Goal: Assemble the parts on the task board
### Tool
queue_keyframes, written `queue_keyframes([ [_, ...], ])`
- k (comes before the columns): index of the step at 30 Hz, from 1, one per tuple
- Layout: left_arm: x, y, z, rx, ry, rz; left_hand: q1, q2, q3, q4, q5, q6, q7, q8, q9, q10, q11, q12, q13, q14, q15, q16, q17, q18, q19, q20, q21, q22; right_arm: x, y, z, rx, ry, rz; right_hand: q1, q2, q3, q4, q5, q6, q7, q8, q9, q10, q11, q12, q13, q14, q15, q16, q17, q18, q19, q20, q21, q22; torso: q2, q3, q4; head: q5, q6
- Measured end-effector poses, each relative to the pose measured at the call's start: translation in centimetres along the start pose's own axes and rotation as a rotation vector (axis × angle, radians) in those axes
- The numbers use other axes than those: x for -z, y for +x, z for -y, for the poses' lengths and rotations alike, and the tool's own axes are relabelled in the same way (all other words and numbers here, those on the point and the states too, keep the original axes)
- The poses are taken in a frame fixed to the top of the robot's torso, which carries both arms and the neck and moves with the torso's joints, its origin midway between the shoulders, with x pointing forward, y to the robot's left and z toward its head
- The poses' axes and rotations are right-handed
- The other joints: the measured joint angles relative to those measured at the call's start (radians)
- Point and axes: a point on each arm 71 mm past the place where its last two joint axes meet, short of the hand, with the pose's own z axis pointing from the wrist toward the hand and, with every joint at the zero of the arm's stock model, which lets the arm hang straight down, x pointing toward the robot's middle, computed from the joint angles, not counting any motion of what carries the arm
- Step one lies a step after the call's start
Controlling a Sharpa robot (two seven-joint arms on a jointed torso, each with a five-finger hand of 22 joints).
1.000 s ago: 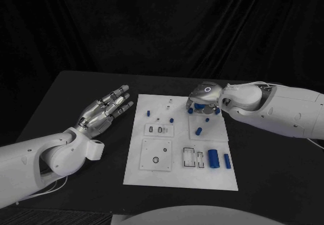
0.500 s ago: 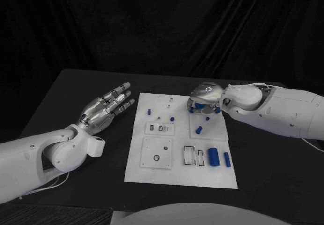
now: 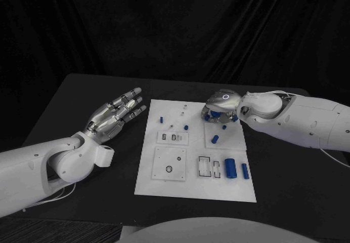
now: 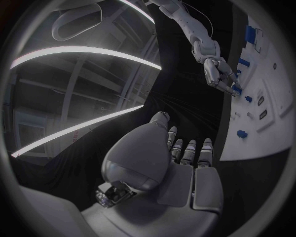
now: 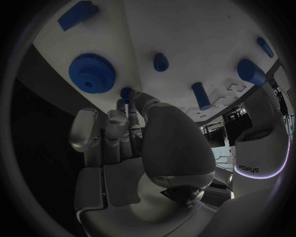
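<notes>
The white task board [image 3: 219,190] lies in the middle of the black table. My right hand [image 3: 221,105] hovers over its far right corner, fingers pointing down. In the right wrist view this hand [image 5: 142,143] pinches a small blue part [image 5: 126,92] between thumb and finger, just above the board [image 5: 197,29] and next to a blue gear [image 5: 92,73]. My left hand [image 3: 117,114] is held flat and open over the table left of the board, holding nothing. The left wrist view shows the left hand [image 4: 179,163] with the right hand [image 4: 219,74] beyond it.
Two blue cylinders [image 3: 230,169] lie at the board's near right, beside rectangular slots [image 3: 209,168]. A blue peg [image 3: 216,140] and smaller blue pieces [image 3: 185,128] sit mid-board. Near the right hand lie a blue block [image 5: 77,14] and more pegs [image 5: 200,95].
The left arm has stayed still, its hand still open. The right hand stays over the board's far right corner.
</notes>
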Motion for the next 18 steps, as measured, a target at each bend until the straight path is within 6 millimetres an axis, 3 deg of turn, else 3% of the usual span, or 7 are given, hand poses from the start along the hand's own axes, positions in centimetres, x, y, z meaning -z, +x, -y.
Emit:
queue_keyframes([
  [5,-0.05,0.04,-0.03,0.002,0.0,-0.004,0.0,0.0,0.003,-0.003,0.0,-0.004,0.004,0.0,0.0,0.0,0.0,0.0,0.0,0.0,0.0,0.004,0.0,0.0,0.003,0.003,0.0,0.0,0.06,0.16,0.17,-0.004,0.004,-0.002,0.021,0.004,0.022,-0.016,0.037,0.026,0.026,0.012,0.012,0.028,-0.002,0.0,0.003,0.0,0.0,0.0,-0.001,0.0,0.0,0.0,0.0,0.003,-0.002,0.0,-0.0006,-0.001,-0.002],
  [9,-0.05,0.0,-0.03,0.003,0.0,-0.004,0.0,0.0,0.01,-0.004,0.0,-0.001,0.006,0.0,0.0,0.004,0.004,0.0,0.001,0.001,0.006,0.004,0.0,0.0,0.003,0.003,0.0,0.0,0.09,0.14,0.16,-0.005,0.001,0.006,0.032,0.009,0.036,-0.03,0.054,0.041,0.033,0.02,0.022,0.056,-0.003,-0.006,0.003,0.0,0.0,0.0,-0.001,0.0,0.0,0.0,0.0,0.014,-0.003,0.0,-0.0006,-0.002,-0.001],
  [13,0.01,-0.05,0.0,0.003,0.0,-0.004,0.0,0.0,0.01,-0.004,0.0,0.0,0.007,0.0,0.0,0.004,0.004,0.0,0.001,0.0,0.007,0.004,0.001,0.0,0.004,0.004,0.004,0.0,0.27,0.02,0.09,-0.009,-0.005,0.025,0.046,0.007,0.038,-0.033,0.03,0.061,0.049,0.034,0.033,0.092,0.001,-0.007,0.002,0.0,0.0,0.0,0.004,0.0,0.006,0.005,0.001,0.026,-0.005,0.0,-0.0011,0.002,0.004],
  [18,0.12,-0.16,0.06,0.002,0.0,-0.002,0.004,-0.004,0.018,-0.007,0.0,0.004,0.011,0.0,0.001,0.008,0.007,0.0,0.002,0.002,0.009,0.007,0.001,0.0,0.003,0.01,0.004,0.001,0.46,-0.38,-0.33,-0.017,-0.022,0.059,0.054,0.013,0.034,-0.036,0.01,0.086,0.056,0.043,0.045,0.113,0.022,-0.003,0.003,0.008,0.0,0.0,0.011,0.0,0.013,0.005,0.009,0.039,-0.006,0.0,-0.0017,0.004,0.018],
])
